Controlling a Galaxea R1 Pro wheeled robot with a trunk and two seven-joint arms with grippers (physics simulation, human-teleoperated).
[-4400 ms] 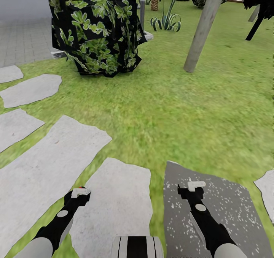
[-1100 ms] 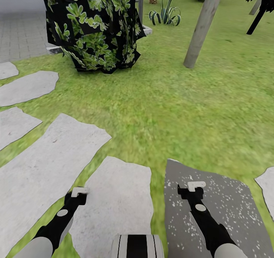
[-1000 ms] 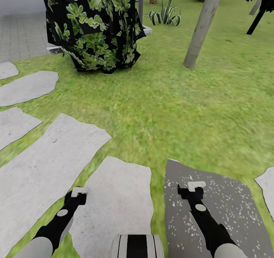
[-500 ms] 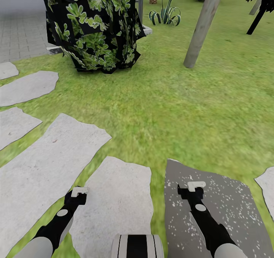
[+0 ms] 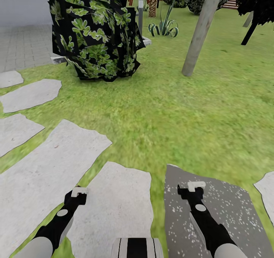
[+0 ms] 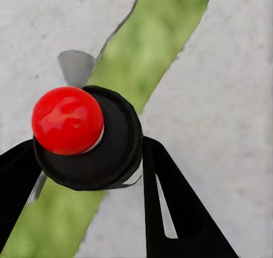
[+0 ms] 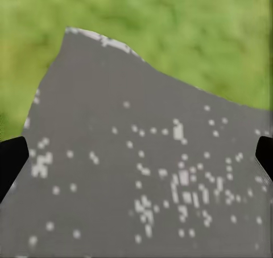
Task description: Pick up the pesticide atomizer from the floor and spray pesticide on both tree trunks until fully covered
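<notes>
Left gripper [image 6: 91, 172] clamps the black, red-capped pesticide atomizer [image 6: 85, 135]; right gripper [image 7: 136, 155] open (empty). Risk: spraying early wastes mist, pale grey-brown tree trunk [image 5: 198, 32] well apart.

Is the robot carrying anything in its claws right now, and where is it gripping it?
The left gripper holds the pesticide atomizer, its black fingers clamped on either side of the body below the red cap. The right gripper holds nothing.

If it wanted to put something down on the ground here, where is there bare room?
Widest free patch: the grass between the leafy bush, the tree trunk and the stepping stones. The pale stones are bare too. The dark slab below the right gripper is speckled white. It is crowded around the bush.
</notes>
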